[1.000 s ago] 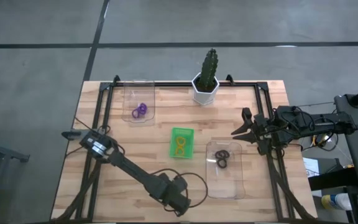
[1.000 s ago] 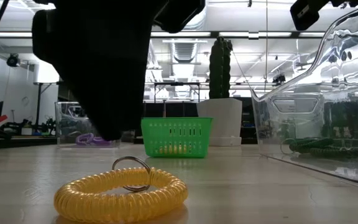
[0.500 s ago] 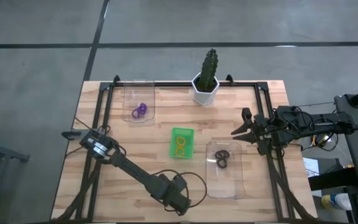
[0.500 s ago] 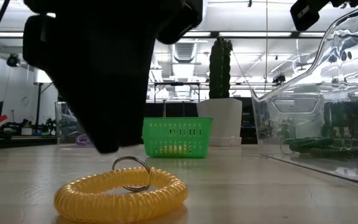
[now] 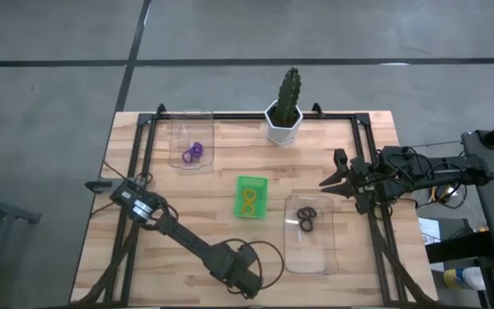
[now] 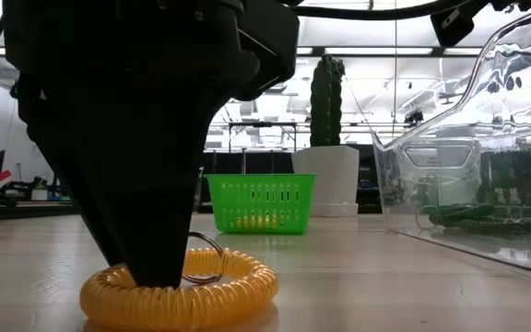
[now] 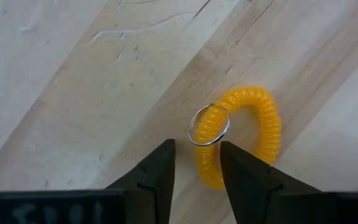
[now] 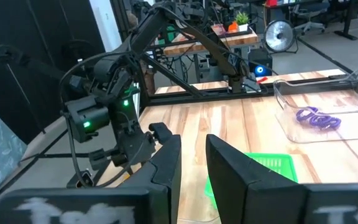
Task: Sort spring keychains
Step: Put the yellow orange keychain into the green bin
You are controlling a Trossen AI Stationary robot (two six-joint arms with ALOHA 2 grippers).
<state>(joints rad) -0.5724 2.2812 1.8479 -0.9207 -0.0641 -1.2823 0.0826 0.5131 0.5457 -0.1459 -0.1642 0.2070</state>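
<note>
Orange keychain (image 7: 247, 137) flat on table; ring apparently toward left gripper (image 7: 196, 167).

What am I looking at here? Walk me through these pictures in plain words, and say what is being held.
This is a two-armed robot at a wooden table. One camera looks straight down, one sits at table height, and one rides on each wrist.

On the table are a small green mesh tray with orange coiled keychains, a clear plastic tray with purple coils, another clear tray with black coils, and a cactus in a white pot.

The left gripper is down at a loose orange coiled keychain, its open fingers on either side of the coil; nothing is held yet. The right gripper waits empty at the right edge.
</note>
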